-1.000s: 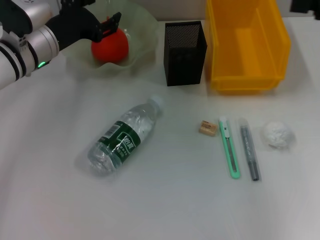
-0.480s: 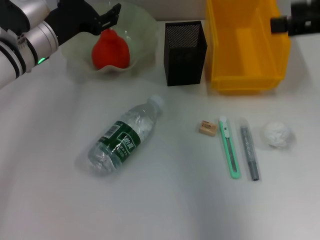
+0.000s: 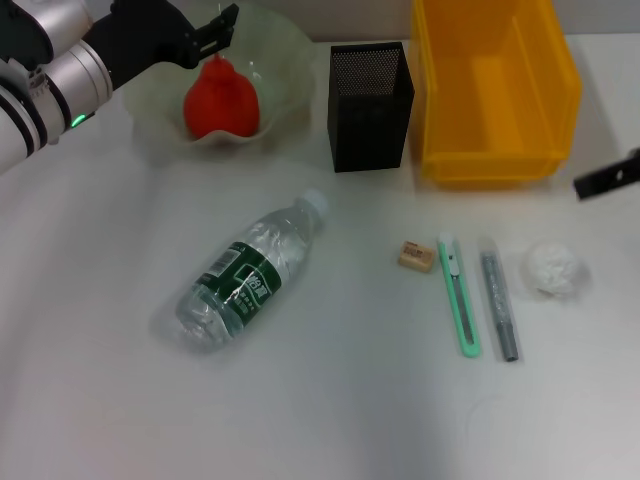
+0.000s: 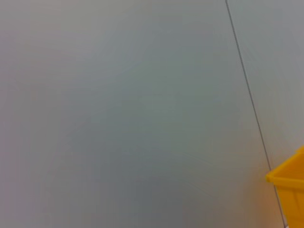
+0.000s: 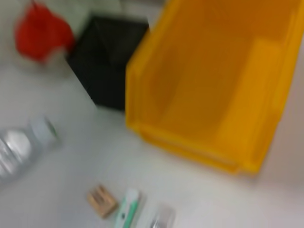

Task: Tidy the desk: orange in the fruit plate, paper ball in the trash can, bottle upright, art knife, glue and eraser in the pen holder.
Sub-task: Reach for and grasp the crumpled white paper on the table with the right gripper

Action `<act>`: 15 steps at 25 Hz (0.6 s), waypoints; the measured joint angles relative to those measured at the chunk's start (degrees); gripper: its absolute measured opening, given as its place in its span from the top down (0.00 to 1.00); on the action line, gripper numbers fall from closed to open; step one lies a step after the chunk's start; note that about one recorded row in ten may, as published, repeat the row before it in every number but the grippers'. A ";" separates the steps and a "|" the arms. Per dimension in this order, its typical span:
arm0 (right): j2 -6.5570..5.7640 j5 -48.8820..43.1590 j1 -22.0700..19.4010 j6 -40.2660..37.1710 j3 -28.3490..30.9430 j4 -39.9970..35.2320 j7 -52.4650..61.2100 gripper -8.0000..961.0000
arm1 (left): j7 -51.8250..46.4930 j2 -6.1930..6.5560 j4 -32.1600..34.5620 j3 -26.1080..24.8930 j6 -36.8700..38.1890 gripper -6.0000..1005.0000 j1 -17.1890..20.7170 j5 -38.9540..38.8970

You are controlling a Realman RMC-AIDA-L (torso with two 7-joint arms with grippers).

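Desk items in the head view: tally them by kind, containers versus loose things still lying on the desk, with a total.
Containers: 3 (fruit plate, pen holder, trash can)
Loose on desk: 5 (bottle, eraser, art knife, glue, paper ball)
Already placed: 1 (orange, in the fruit plate)
Total: 9

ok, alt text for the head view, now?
Orange sits in the fruit plate, the left gripper just above it. On the desk lie the tipped bottle, eraser, art knife, glue and paper ball; the right gripper enters by the trash can.
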 joint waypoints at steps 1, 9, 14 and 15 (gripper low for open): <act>0.03 -0.60 -0.03 1.17 -2.07 1.89 0.14 0.14 | -0.03 0.00 0.03 0.00 0.01 0.21 -0.07 -0.16; -0.23 -0.86 -0.32 10.49 -8.12 14.03 -2.02 0.14 | -0.07 -0.10 0.32 -0.04 1.35 0.22 0.13 -1.03; -0.33 -0.84 1.59 12.54 -7.70 20.48 -3.92 0.14 | 0.08 -0.08 0.30 0.05 1.47 0.22 0.38 -2.40; -0.33 -0.84 1.59 12.54 -7.70 20.48 -3.92 0.14 | 0.08 -0.08 0.30 0.05 1.47 0.22 0.38 -2.40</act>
